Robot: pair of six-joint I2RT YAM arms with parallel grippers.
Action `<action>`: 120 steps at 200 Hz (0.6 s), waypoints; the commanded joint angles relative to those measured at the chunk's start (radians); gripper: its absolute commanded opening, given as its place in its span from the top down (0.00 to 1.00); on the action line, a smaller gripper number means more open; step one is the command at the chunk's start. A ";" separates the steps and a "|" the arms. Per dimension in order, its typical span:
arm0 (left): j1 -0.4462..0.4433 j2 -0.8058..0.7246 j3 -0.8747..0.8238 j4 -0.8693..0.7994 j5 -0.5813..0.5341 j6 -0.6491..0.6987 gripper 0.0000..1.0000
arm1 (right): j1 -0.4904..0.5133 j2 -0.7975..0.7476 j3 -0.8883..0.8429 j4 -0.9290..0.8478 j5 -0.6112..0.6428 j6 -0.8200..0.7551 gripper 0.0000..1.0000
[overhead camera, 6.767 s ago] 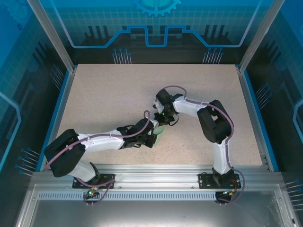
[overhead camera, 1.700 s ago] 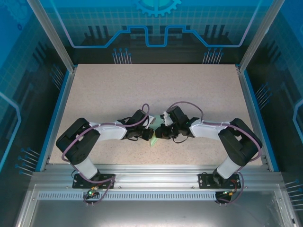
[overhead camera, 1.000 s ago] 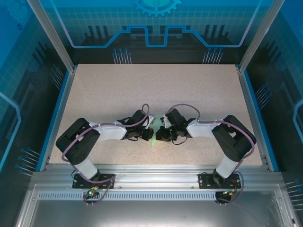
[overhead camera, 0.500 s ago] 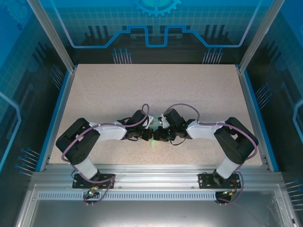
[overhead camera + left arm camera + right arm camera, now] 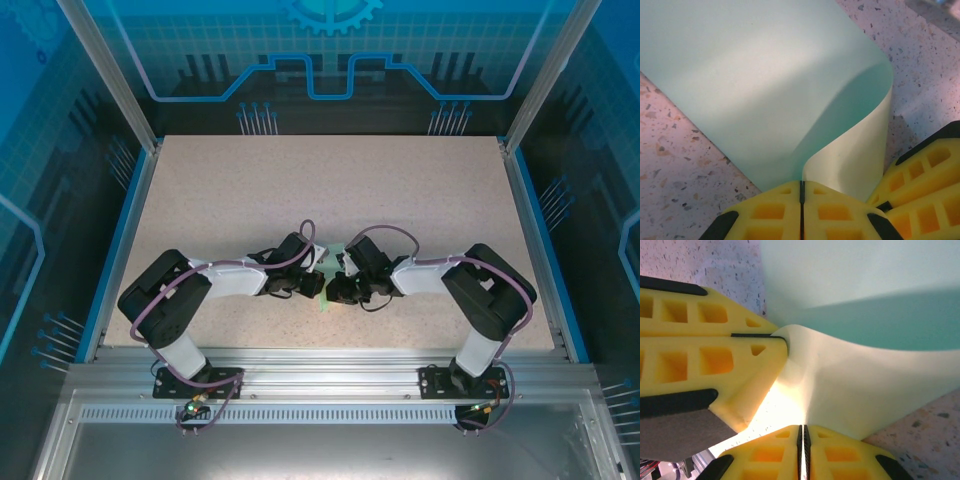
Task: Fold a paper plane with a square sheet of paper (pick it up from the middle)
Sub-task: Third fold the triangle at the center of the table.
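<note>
The square sheet of paper (image 5: pixel 765 75) is pale mint green and lies partly on the table, with one side curled up and over in a soft loop. My left gripper (image 5: pixel 801 184) is shut on the raised edge of the sheet. Right beside it, my right gripper (image 5: pixel 803 429) is slightly open at the same raised flap (image 5: pixel 865 390). The left gripper's yellow fingers (image 5: pixel 705 347) show at the left of the right wrist view. From above, both grippers (image 5: pixel 312 285) (image 5: pixel 337 288) meet tip to tip over the paper (image 5: pixel 323 302), low over the table's near middle. The paper plane is out of view.
The speckled beige table (image 5: pixel 300 190) stretches away behind the grippers. Blue side rails (image 5: pixel 118 250) and an aluminium frame (image 5: pixel 320 365) bound it. Both forearms lie low across the near part of the table.
The right gripper has moved toward the near edge of the table, still beside the left gripper, and its elbow has shifted. The left arm has moved a little lower with the paper.
</note>
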 commanded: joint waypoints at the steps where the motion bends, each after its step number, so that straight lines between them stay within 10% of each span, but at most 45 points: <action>1: 0.008 0.000 -0.012 -0.018 0.019 -0.001 0.92 | 0.018 -0.036 -0.017 -0.010 -0.014 0.006 0.87; 120: 0.007 -0.001 -0.012 -0.025 0.015 0.002 0.92 | 0.076 0.014 -0.067 0.121 -0.023 0.085 0.87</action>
